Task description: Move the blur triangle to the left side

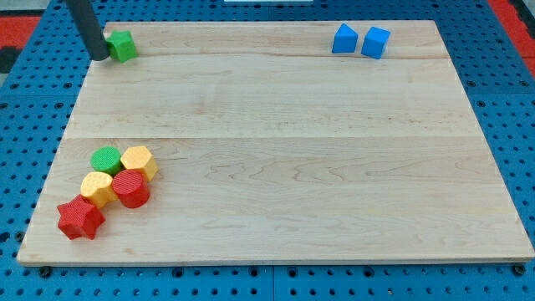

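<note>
The blue triangle block (344, 38) lies near the view's top right of the wooden board (276, 167). A blue cube (375, 42) sits just to its right, almost touching it. My tip (99, 57) is at the view's top left corner of the board, touching the left side of a green star block. The tip is far to the left of the blue triangle block.
A cluster sits at the view's bottom left: a green cylinder (106, 159), a yellow hexagonal block (139, 160), another yellow block (98, 189), a red cylinder (131, 188) and a red star (80, 218). Blue pegboard surrounds the board.
</note>
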Robot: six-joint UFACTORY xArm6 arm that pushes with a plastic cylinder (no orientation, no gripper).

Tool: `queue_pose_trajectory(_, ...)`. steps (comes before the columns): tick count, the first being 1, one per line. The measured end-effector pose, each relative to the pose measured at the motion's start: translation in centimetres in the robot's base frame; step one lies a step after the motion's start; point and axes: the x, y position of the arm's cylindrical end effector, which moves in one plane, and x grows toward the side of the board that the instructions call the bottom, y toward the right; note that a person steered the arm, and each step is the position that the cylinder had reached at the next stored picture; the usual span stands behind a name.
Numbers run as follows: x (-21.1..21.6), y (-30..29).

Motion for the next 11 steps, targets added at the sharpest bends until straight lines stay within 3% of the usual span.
queue_pose_trajectory(3, -1.7, 5.3)
queue_pose_trajectory(4, 3.4, 11.4)
queue_pose_trajectory(5, 8.8, 24.2)
queue_pose_trajectory(6, 8.5, 36.9)
queue_pose_trajectory(7, 3.7, 48.6)
queue_pose_trajectory(8, -1.8, 54.4)
queue_pose_trajectory(9, -5.8, 47.7)
queue_pose_trajectory(11, -2.5, 30.0)
